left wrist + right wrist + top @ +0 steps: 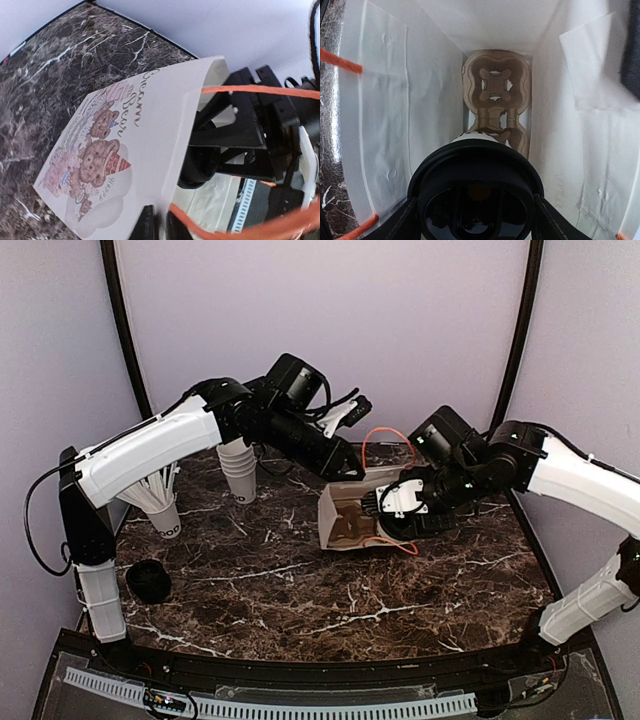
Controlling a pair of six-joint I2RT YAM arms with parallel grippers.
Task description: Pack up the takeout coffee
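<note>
Takeout coffee (477,200) | right wrist: we are clamping it in the right gripper (476,215), inside the paper bag (385,100), near the cup carrier (495,95) | left wrist: left gripper (160,222) is narrowly pinching the bag's wall | top: the bag is standing upright; if it slips, the cup could tip.

Stacked cups (238,472); straw cup (163,516); marble table (300,592).

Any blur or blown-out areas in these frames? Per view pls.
Top external: evenly lit and sharp.
Left wrist: print on the bag is sharp, the orange handle in front is blurred, and the wall behind is washed out.
Right wrist: the cup up close is a bit soft, the carrier is sharper, and the bag walls are overexposed.
</note>
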